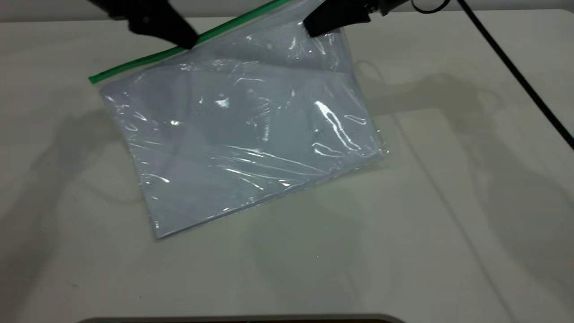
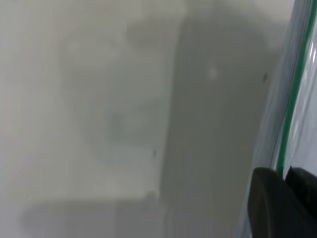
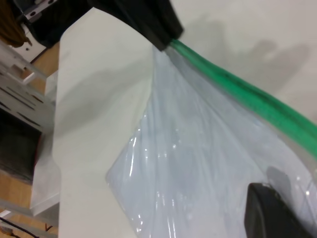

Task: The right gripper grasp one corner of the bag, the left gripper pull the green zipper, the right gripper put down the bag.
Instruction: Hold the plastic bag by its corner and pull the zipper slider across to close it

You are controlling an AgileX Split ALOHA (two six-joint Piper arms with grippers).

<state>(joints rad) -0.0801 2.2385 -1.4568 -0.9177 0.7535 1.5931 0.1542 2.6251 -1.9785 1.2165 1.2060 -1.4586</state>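
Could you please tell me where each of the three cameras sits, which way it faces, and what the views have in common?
Exterior view: outside the rig, looking steeply down at the table and the bag; left gripper and right gripper enter from above.
Left wrist view: on the left arm, facing the tabletop along the green zipper; its fingertips show.
Right wrist view: on the right arm, facing the lifted bag; one fingertip shows.
All three views share the green zipper.

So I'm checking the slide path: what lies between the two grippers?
In the exterior view, only the green zipper and the clear plastic of the bag span from the left gripper to the right gripper; nothing else intervenes.
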